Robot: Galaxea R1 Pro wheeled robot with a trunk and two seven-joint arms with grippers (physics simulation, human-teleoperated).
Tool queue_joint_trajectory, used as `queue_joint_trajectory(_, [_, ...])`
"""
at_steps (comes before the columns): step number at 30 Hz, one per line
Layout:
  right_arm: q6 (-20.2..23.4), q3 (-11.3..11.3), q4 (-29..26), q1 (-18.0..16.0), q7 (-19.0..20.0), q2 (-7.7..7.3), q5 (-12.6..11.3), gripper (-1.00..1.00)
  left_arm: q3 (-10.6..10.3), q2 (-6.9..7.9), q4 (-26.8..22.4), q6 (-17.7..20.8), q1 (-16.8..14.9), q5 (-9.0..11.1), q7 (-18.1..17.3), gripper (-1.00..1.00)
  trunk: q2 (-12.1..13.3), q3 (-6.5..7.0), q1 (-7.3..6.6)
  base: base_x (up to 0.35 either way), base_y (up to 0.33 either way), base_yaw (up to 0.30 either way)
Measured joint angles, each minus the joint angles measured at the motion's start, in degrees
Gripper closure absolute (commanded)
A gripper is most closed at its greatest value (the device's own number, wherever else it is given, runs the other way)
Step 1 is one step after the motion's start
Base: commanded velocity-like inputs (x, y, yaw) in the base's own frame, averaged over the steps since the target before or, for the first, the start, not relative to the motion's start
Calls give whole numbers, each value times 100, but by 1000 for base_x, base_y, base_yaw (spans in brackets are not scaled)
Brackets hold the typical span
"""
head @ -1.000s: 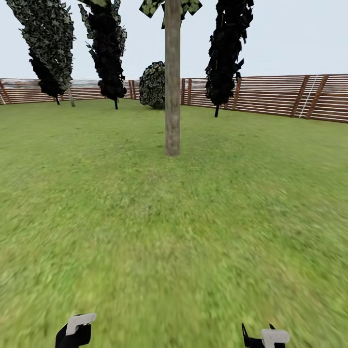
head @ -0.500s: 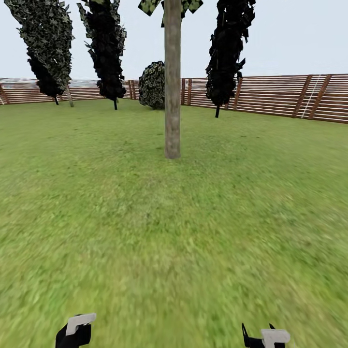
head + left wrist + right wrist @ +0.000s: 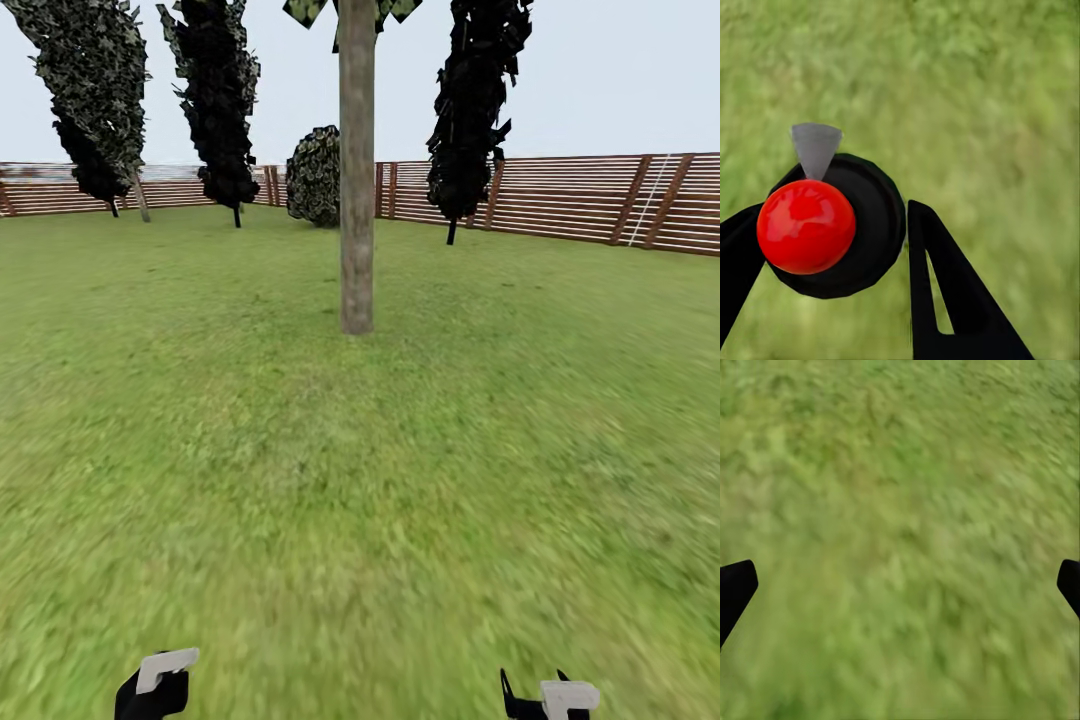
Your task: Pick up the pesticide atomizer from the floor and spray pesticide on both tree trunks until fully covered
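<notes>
The pesticide atomizer (image 3: 832,225), a round black body with a red ball top and a grey cone nozzle, sits between the fingers of my left gripper (image 3: 832,211), which is shut on it. Low in the head view, my left gripper (image 3: 155,686) and right gripper (image 3: 550,697) hang over the floor (image 3: 360,520) of green grass. A tree trunk (image 3: 357,190), straight and grey-beige, stands ahead at the centre, some way off, with its foliage cut off at the top of the picture. My right gripper (image 3: 900,577) is open over bare grass.
A reddish-brown slat fence (image 3: 580,200) runs along the back of the lawn. Three dark-leaved trees (image 3: 218,100) and a round bush (image 3: 316,176) stand near it. Open grass lies between me and the trunk.
The whole head view has shifted: the trunk base sits slightly lower and looks a little nearer, so the camera has advanced. Both grippers hold the same pose.
</notes>
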Motion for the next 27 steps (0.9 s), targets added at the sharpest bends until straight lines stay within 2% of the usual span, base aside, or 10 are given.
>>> queue_joint_trajectory(27, [0, 8, 0, 0, 0, 0, 3, -100, 0, -1, 0, 0, 0, 0, 0, 100, 0, 0, 0, 339, 0, 0])
